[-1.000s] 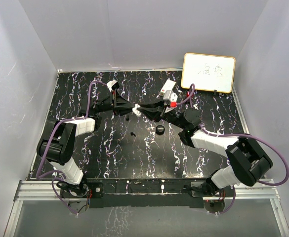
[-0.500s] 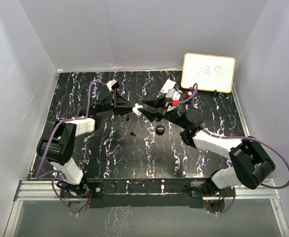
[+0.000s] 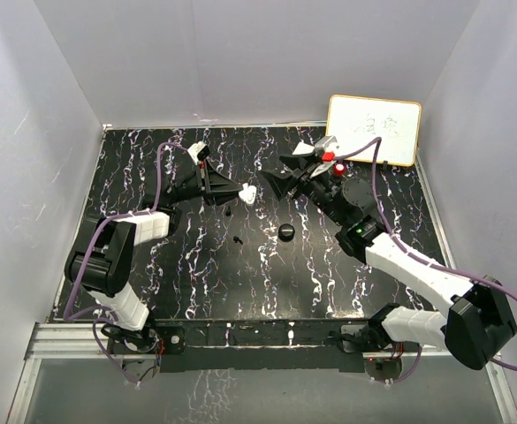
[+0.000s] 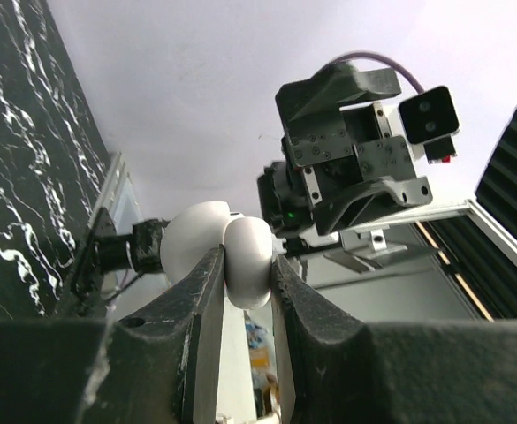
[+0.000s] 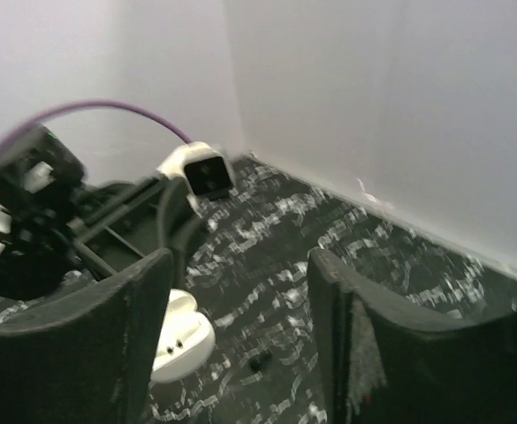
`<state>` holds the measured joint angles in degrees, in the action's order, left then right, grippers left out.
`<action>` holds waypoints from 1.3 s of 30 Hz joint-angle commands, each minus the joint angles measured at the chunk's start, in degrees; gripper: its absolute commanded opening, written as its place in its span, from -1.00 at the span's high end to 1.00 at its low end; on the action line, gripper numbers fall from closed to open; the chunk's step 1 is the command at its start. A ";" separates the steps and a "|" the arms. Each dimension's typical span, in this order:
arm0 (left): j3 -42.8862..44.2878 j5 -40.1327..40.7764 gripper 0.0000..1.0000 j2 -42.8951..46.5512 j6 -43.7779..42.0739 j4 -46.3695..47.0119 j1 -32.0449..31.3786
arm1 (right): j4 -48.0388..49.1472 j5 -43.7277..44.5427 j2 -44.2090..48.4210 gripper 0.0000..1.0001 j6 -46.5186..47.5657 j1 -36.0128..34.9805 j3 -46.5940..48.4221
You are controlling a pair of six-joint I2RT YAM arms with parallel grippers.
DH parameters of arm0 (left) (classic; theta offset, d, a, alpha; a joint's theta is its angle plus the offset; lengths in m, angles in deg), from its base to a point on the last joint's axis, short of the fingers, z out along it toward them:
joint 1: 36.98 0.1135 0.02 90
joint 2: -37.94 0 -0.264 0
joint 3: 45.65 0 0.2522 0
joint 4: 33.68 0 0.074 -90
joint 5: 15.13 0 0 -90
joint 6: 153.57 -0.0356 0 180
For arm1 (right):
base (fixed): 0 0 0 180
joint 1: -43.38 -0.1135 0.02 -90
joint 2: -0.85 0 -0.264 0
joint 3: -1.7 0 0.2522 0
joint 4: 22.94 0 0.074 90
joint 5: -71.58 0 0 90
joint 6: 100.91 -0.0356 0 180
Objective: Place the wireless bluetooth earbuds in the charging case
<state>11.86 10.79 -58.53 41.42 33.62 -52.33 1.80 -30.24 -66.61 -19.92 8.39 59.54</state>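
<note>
Broadly, the job looks well under way. The marbled black tabletop [image 3: 196, 274] carries a whiteboard [image 3: 373, 130] at its 1 o'clock corner. The handwriting on it is too small to read, and no brand shows anywhere. The left gripper [image 4: 245, 265] pinches the white case [image 5: 183, 343] and holds it off the tabletop, just 12 o'clock of centre, lid open. The right gripper [image 3: 278, 183] hangs at the case's 3 o'clock, fingers spread with nothing between them. A black puck [image 3: 286, 231], probably the other case, sits at 3 o'clock of centre. One black earbud [image 3: 239, 239] lies loose at 7 o'clock of centre, and a second black earbud [image 3: 229, 212] at the white case's 8 o'clock. I cannot find the white earbuds, and blur hides whether the case's wells are filled. At least the black pair remains to be seated.
</note>
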 commanded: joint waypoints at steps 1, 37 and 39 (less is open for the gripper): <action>0.28 6.16 1.00 6.71 -15.63 -14.59 -0.28 | -18.43 8.57 1.22 -0.26 1.43 0.27 2.17; -10.30 30.81 1.00 0.91 -0.43 -3.62 -8.01 | 32.00 28.91 -16.36 -0.41 6.45 -13.19 -17.61; -10.58 30.77 1.00 1.09 -0.50 -3.58 -8.19 | 33.37 29.70 -17.19 -0.41 6.78 -13.23 -17.33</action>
<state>1.95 40.96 -58.68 40.63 26.71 -59.90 26.87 -4.03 -82.79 -14.18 -4.65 39.58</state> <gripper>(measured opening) 0.221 0.707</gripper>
